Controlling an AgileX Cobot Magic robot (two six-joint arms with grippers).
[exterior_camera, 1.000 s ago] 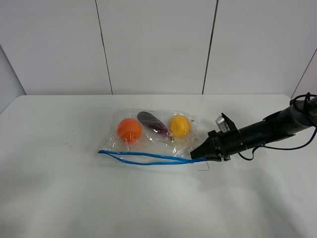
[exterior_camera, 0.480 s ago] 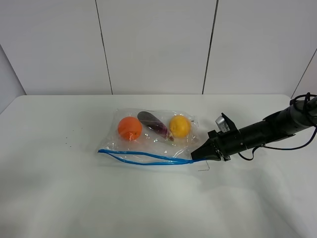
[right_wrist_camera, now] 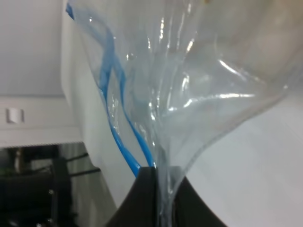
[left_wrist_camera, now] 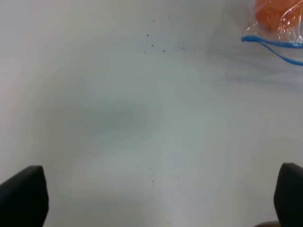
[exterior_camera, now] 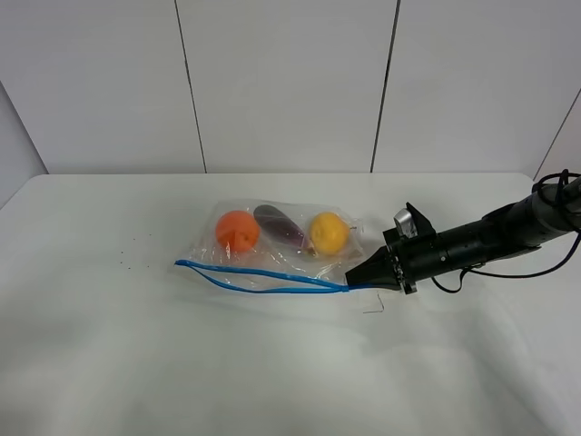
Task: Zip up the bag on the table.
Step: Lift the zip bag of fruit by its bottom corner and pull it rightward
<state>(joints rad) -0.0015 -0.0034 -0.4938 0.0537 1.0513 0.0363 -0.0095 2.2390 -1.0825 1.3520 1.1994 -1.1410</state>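
Note:
The bag [exterior_camera: 272, 247] lies in the middle of the table [exterior_camera: 109, 363], clear and crinkly, with an orange, a purple and a yellow piece of produce showing through. Its blue zipper strip [exterior_camera: 263, 275] runs along the near edge with the two strands gaping apart. My right gripper [exterior_camera: 356, 280] is shut on the bag's right corner at the zipper end; in the right wrist view the gripper [right_wrist_camera: 160, 189] pinches the plastic bag [right_wrist_camera: 189, 85] and blue zipper strip [right_wrist_camera: 118, 127]. My left gripper [left_wrist_camera: 156, 198] is open over bare table, with the bag [left_wrist_camera: 279, 23] far off at the view's corner.
Small dark specks [exterior_camera: 136, 247] dot the table left of the bag. A thin dark mark [exterior_camera: 374, 305] lies just under the right gripper. White wall panels [exterior_camera: 290, 82] stand behind the table's far edge.
The right gripper has closed fully on the bag's corner. The corner has lifted a little, and the bag with its zipper strip has shifted slightly left and back.

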